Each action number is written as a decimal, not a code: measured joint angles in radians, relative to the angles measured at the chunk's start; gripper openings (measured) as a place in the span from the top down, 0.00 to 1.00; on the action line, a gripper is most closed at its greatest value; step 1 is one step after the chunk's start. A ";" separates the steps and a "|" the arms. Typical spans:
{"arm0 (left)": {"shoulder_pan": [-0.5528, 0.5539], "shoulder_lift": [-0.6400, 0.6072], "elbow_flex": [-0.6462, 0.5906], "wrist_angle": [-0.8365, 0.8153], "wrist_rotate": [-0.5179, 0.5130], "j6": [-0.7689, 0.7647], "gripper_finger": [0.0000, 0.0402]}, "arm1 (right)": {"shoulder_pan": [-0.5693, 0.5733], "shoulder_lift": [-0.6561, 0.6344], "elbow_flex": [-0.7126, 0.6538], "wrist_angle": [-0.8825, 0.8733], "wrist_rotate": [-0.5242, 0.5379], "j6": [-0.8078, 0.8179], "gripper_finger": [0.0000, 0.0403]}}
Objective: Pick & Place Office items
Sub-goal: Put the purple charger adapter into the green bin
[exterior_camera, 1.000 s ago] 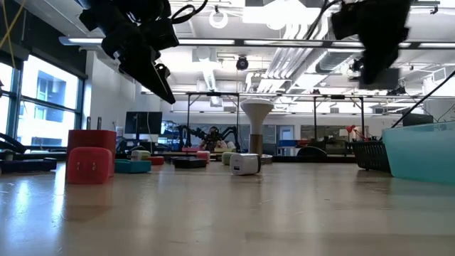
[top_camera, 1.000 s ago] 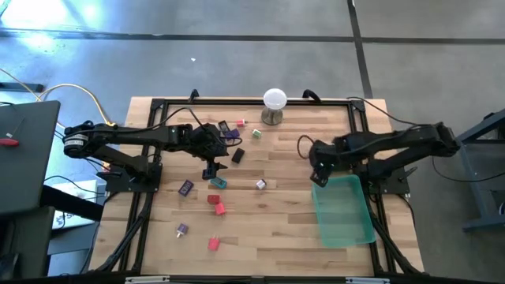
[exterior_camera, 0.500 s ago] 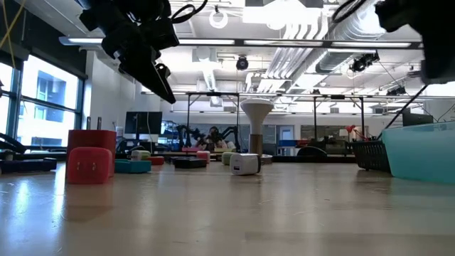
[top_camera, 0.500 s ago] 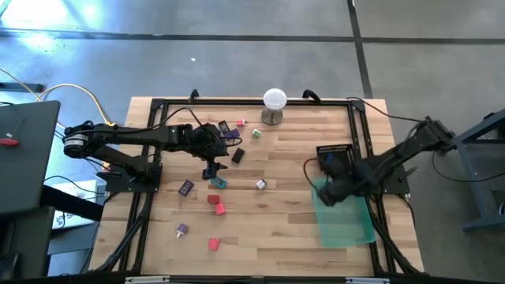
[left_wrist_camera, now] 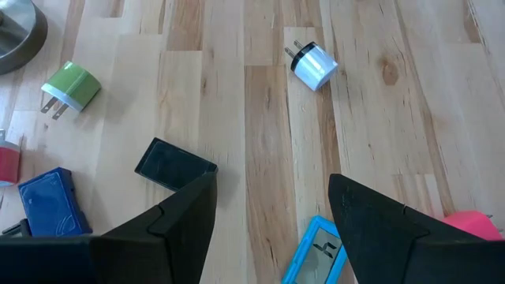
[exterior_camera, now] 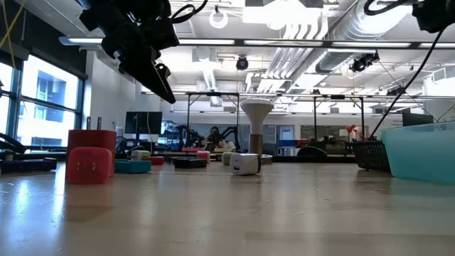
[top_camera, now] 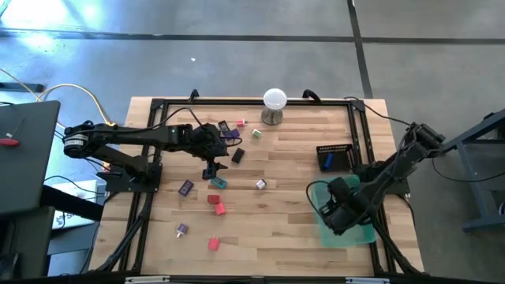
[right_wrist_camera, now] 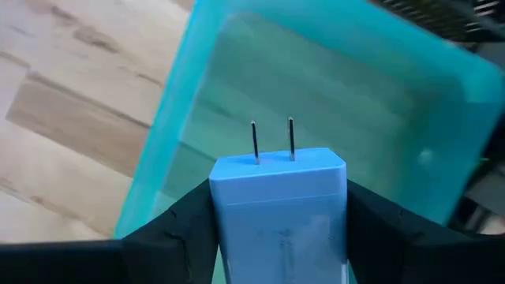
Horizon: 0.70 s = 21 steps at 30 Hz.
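Worktop [top_camera: 284, 181] of light wood carries the office items, most of them on its left half. The right hand [right_wrist_camera: 276, 229] is above the green tray [top_camera: 359, 233], which lies at the right side of the worktop, and it pinches a blue plug block [right_wrist_camera: 278, 201] between its two fingers, with the two metal prongs pointing away from the wrist. In the high view the right hand [top_camera: 341, 213] is over the tray's near left part. Behind the tray, near the right edge, a black mesh holder [top_camera: 334, 156] stands with something blue in it.

The left hand [top_camera: 211, 166] hangs above the group of items in the left half. Its fingers [left_wrist_camera: 177, 217] are spread and hold nothing. Below it the left wrist view shows a flat black piece [left_wrist_camera: 175, 165], a teal piece [left_wrist_camera: 316, 252] between the fingers, a white plug [left_wrist_camera: 312, 65], a green plug [left_wrist_camera: 69, 87], a dark blue block [left_wrist_camera: 49, 201] and a bit of a pink piece [left_wrist_camera: 473, 225]. In the low view the left hand [exterior_camera: 158, 80] is clearly off the wood.

More items lie nearer the front: a purple block [top_camera: 186, 188], two red pieces [top_camera: 216, 203], a small purple piece [top_camera: 182, 229] and a pink piece [top_camera: 213, 244]. The white ball [top_camera: 274, 99] on its stand is at the far edge.
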 joint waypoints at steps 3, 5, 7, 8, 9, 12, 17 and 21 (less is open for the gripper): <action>0.000 0.000 0.000 0.003 0.000 0.000 0.42 | 0.000 0.042 0.000 0.042 0.006 0.000 0.50; 0.000 0.000 0.000 0.003 0.000 -0.001 0.42 | -0.006 0.075 0.000 0.059 0.003 -0.001 0.49; 0.000 0.000 0.000 0.003 0.000 -0.001 0.42 | -0.012 0.108 0.001 0.062 -0.004 -0.001 0.49; 0.000 0.000 0.000 0.003 0.000 -0.001 0.42 | -0.016 0.123 0.001 0.061 -0.010 -0.003 0.49; 0.000 0.000 0.000 0.003 0.000 -0.001 0.42 | -0.021 0.136 0.001 0.061 -0.021 -0.008 0.49; 0.000 0.000 0.000 0.003 0.021 -0.002 0.42 | -0.034 0.172 0.001 0.061 -0.029 -0.033 0.50; 0.000 0.000 0.000 0.003 0.056 0.000 0.42 | -0.067 0.185 -0.058 0.122 -0.067 -0.063 0.49; 0.000 0.000 0.000 0.003 0.057 0.000 0.42 | -0.091 0.179 -0.130 0.204 -0.106 -0.095 0.50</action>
